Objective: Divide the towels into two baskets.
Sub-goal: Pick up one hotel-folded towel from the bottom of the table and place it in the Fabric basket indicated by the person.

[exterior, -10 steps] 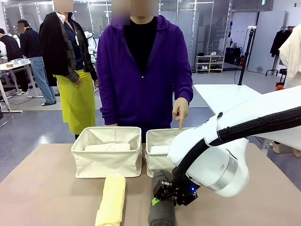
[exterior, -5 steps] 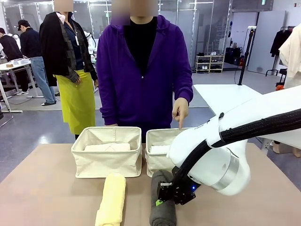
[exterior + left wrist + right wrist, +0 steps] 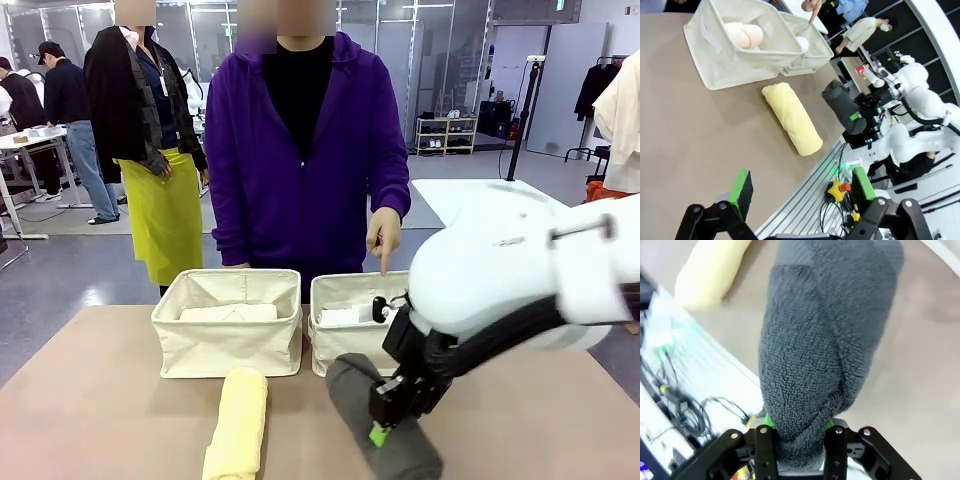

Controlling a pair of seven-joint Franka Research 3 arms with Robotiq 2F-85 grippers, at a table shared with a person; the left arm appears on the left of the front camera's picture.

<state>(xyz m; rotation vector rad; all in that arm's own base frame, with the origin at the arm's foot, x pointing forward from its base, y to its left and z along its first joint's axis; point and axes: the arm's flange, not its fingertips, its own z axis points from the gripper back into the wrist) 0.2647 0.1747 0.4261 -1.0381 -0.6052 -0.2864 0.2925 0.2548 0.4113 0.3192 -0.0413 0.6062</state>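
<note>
— Where's the right claw [image 3: 388, 418]?

— Low over the bench [image 3: 100, 400], at 5 o'clock from the right basket [image 3: 335, 338]. The right arm comes in from 3 o'clock, its white wrist bent over, and the claw points down toward 7 o'clock. It is clamped on the dark grey towel [image 3: 352, 385] near the roll's lower half.

— How tight?

— In the right wrist view, both fingers [image 3: 763, 442] press into the roll's sides and the pile bulges out past them.

— How does the roll lie?

— Slanted, one end at 11 o'clock near the basket's front wall, the other at 5 o'clock. I can't tell whether it touches the bench.

— And the other towels?

— The yellow towel [image 3: 238, 425] lies flat at 6 o'clock from the left basket [image 3: 228, 350]. A pale pink towel [image 3: 745, 35] sits inside that basket, and a white towel [image 3: 340, 317] inside the right one.

— The left claw [image 3: 802, 185]?

— Spread wide, holding nothing, above the bench's near edge.

— The person?

— Standing at 12 o'clock, one hand [image 3: 383, 238] pointing a finger down at the right basket.
</note>
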